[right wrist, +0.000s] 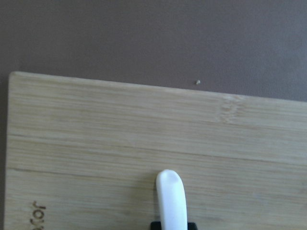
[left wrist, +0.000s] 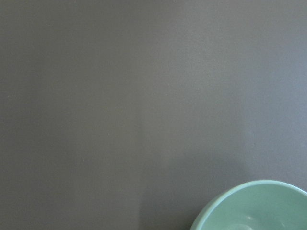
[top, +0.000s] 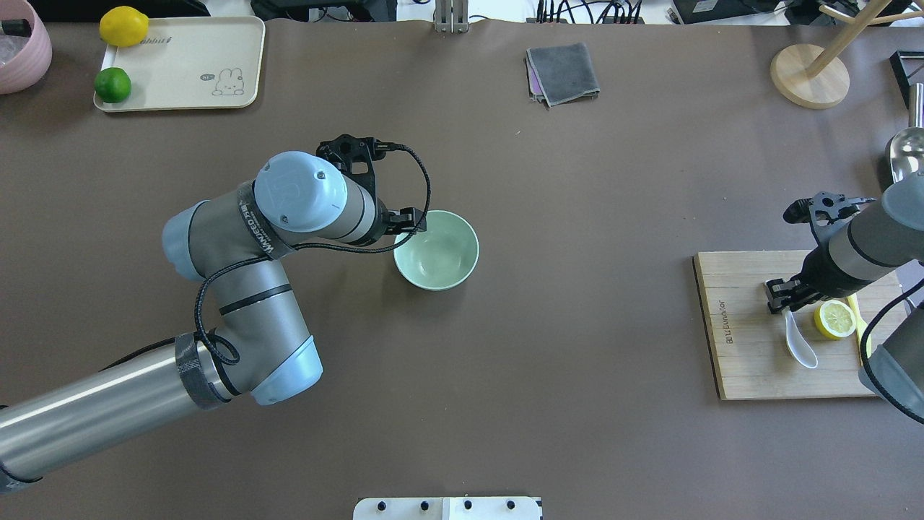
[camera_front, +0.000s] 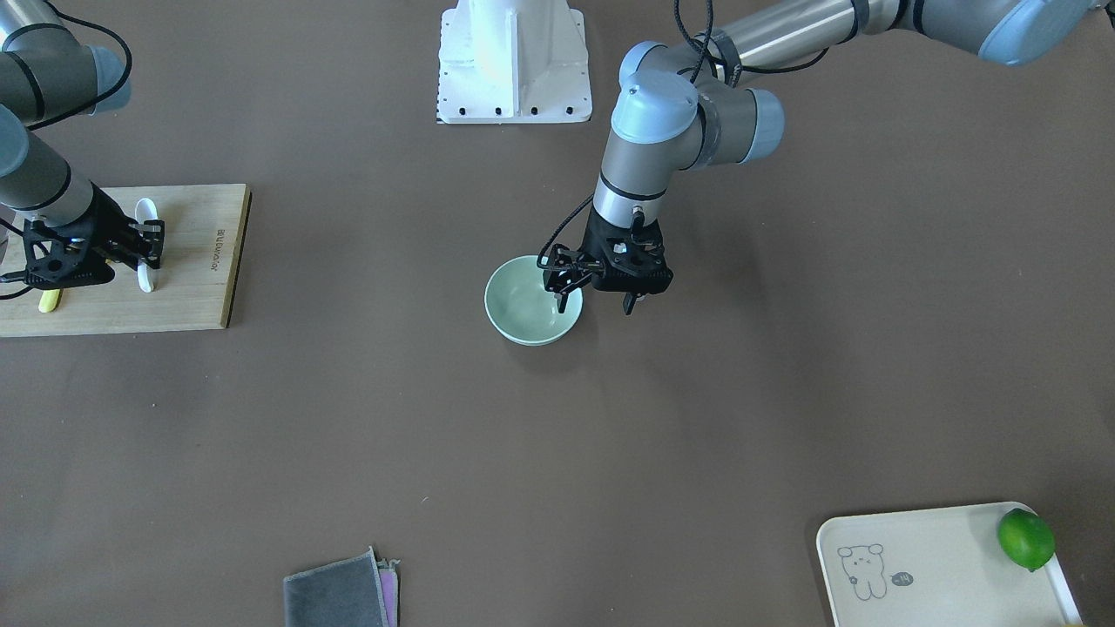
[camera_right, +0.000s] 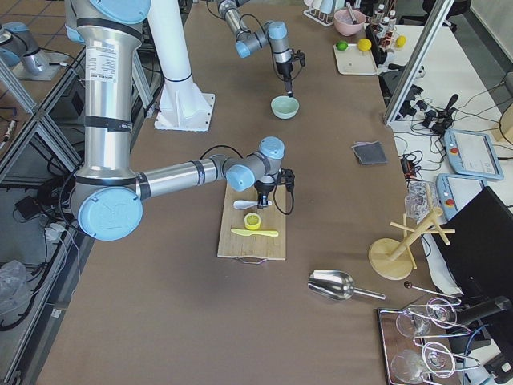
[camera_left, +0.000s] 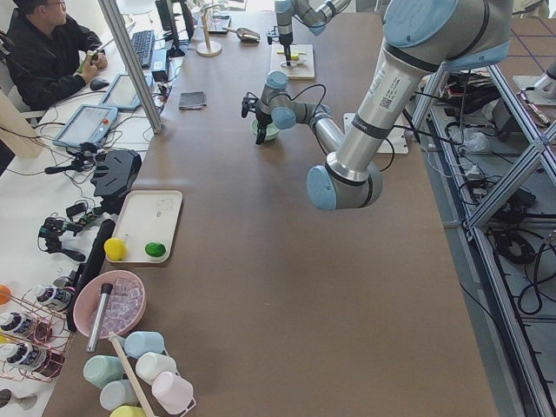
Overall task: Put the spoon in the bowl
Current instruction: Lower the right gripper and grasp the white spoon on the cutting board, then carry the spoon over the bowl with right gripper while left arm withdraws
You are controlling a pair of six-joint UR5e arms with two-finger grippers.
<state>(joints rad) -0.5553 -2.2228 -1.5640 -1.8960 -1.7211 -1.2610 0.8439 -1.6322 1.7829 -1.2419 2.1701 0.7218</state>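
The pale mint-green bowl (camera_front: 527,305) stands upright on the brown table near the middle; it also shows in the overhead view (top: 440,253) and at the bottom right of the left wrist view (left wrist: 254,208). My left gripper (camera_front: 562,292) hangs at the bowl's rim on the robot's left side; no fingers show in its wrist view, and it looks open. The white spoon (camera_front: 145,212) lies on the wooden board (camera_front: 192,261), also seen from overhead (top: 800,347). My right gripper (camera_front: 152,248) is down on the spoon's handle (right wrist: 171,201), closing on it.
A lemon half (top: 835,318) and a slim yellow knife (camera_front: 50,300) lie on the board beside the spoon. A cream tray (camera_front: 941,566) with a lime (camera_front: 1026,539) sits at a far corner. A grey folded cloth (camera_front: 340,592) lies at the far edge.
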